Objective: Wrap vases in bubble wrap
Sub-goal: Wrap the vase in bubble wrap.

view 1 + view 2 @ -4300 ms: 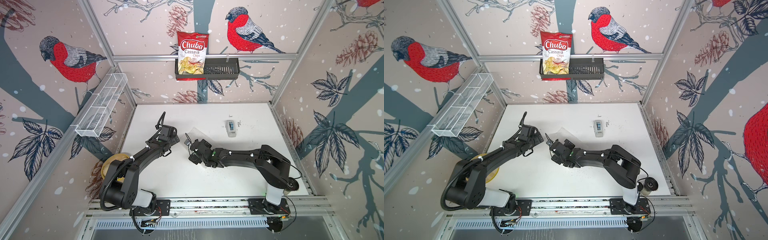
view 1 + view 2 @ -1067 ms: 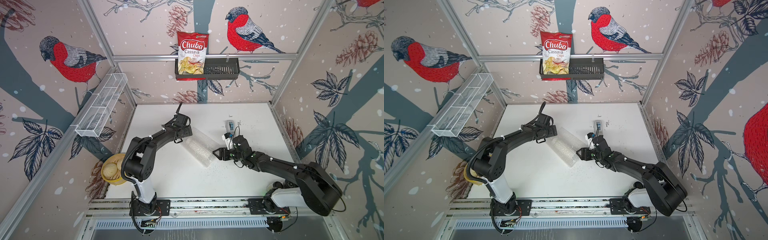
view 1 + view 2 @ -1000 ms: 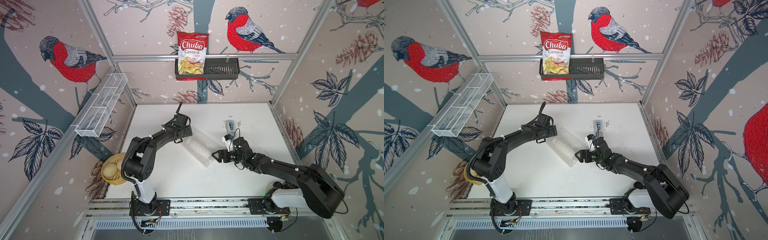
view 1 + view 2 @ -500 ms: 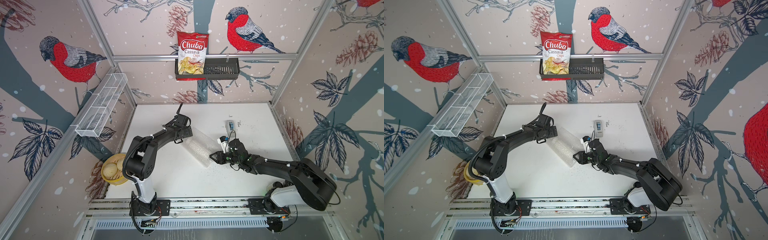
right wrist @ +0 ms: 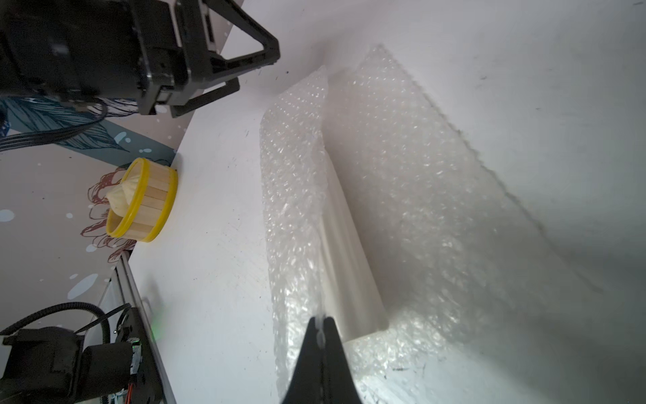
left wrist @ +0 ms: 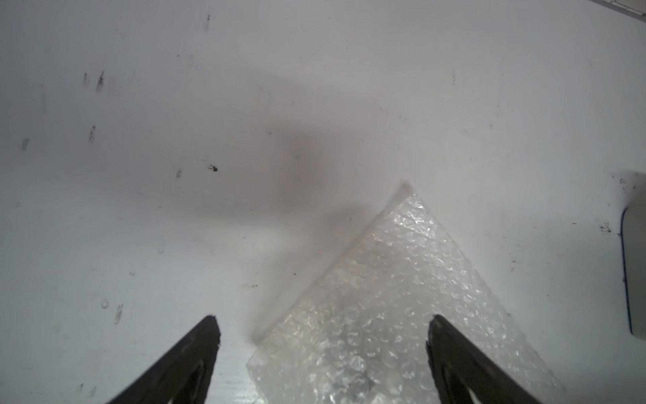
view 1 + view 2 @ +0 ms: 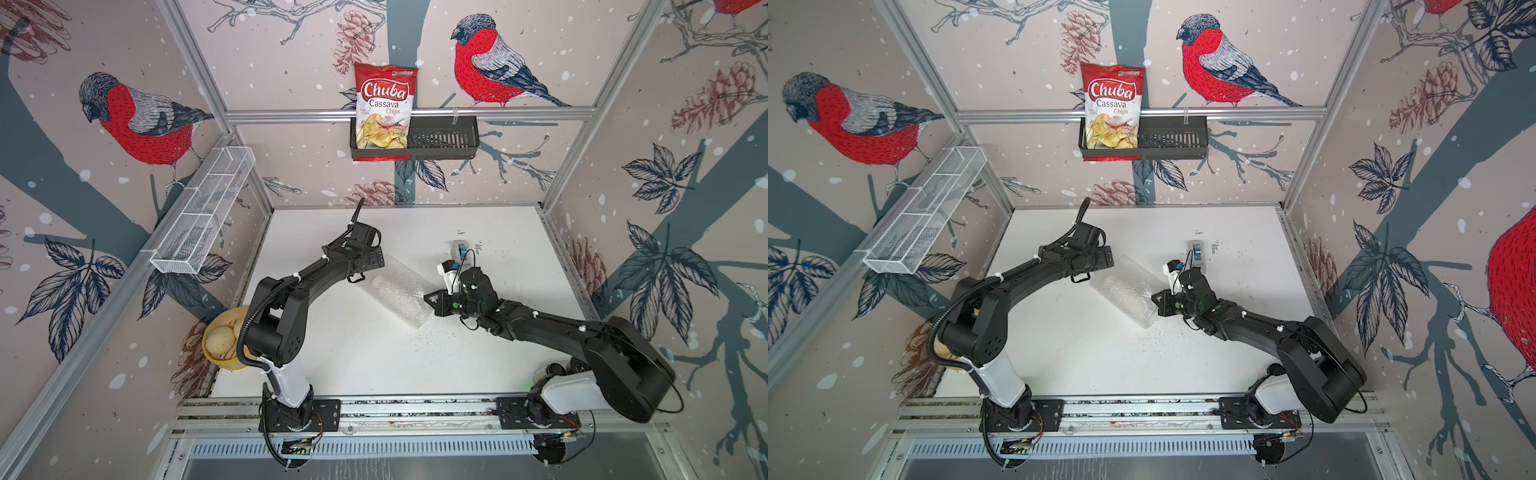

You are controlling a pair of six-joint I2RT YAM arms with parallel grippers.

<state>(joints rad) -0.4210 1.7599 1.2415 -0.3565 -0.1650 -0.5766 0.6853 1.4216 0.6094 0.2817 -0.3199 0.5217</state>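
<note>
The bubble wrap lies mid-table, folded into a long bundle. In the right wrist view the white vase lies on its side inside the fold of bubble wrap; in both top views the wrap hides it. My right gripper is shut on the upper edge of the wrap at the bundle's near right end. My left gripper hangs open over the bundle's far left end, with a corner of the bubble wrap between its spread fingers, not gripped.
A grey-blue tape dispenser stands behind the right gripper. A yellow steamer basket with buns sits at the table's left edge. A white wire basket and a black shelf with a chips bag hang on the walls.
My right gripper has moved right to the wrap's end and shut on its edge. The left arm has moved to the right, open.
</note>
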